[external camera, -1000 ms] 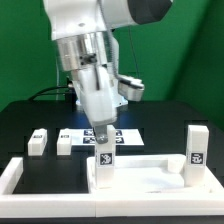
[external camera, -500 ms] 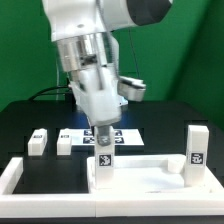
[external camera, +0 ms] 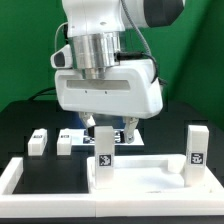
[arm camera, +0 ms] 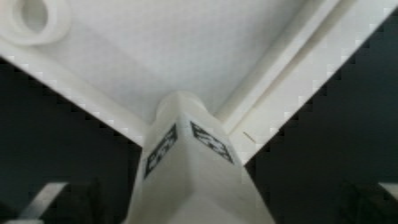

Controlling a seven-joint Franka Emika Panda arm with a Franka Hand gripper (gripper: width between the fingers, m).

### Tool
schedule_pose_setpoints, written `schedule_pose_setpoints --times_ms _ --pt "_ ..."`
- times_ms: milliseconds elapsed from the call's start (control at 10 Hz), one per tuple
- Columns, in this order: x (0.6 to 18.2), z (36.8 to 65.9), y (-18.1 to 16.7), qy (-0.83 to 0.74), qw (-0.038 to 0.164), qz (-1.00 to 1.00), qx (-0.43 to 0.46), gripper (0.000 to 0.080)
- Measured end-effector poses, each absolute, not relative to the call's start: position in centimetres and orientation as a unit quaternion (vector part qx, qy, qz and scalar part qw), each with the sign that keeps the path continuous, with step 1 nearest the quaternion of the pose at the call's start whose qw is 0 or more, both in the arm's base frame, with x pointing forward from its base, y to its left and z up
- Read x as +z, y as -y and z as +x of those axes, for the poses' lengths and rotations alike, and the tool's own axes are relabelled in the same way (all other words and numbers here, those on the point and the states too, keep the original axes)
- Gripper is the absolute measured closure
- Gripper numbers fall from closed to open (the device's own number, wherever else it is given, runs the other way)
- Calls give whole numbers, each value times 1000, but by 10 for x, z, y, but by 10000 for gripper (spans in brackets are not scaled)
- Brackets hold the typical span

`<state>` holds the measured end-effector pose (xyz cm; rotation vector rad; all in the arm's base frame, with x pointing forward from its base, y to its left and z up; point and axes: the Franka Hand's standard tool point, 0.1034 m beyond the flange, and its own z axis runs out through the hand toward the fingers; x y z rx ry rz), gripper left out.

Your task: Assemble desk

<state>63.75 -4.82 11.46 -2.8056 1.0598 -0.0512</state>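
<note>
The white desk tabletop [external camera: 145, 176] lies flat at the front of the table. Two white tagged legs stand upright on it, one [external camera: 103, 160] at the exterior view's left corner and one [external camera: 197, 150] at its right. My gripper [external camera: 112, 129] hangs just above the left leg, open, with its wide hand turned broadside to the camera. In the wrist view that leg [arm camera: 192, 165] rises between my spread fingers [arm camera: 43, 200] without touching them, and my gripper [arm camera: 214, 208] holds nothing. The tabletop [arm camera: 134, 85] fills the background there.
Two loose white legs [external camera: 38, 140] [external camera: 65, 143] lie on the black table at the exterior view's left. The marker board [external camera: 78, 134] lies behind them, partly hidden by my hand. A low white border rail [external camera: 13, 176] runs along the front left.
My jaws have opened and let go of the left leg, which stays upright. The hand has turned less than a quarter turn above it.
</note>
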Motion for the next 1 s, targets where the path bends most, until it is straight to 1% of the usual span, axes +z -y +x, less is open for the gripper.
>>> schedule_pose_setpoints --times_ms 200,300,500,600,700,800,900,1000 --pt "113 636 53 -181 55 -982 -26 151" --pt "111 636 54 -116 53 -991 -27 151" --pt "110 635 55 -116 53 -991 -26 151" --pt "110 635 55 -123 53 -991 -26 266" --pt "110 635 55 -123 53 -991 -25 413" --pt "110 635 56 -162 54 -985 -24 413" --pt "109 634 58 -200 54 -978 -21 507" --pt "109 634 57 -234 54 -971 -19 507"
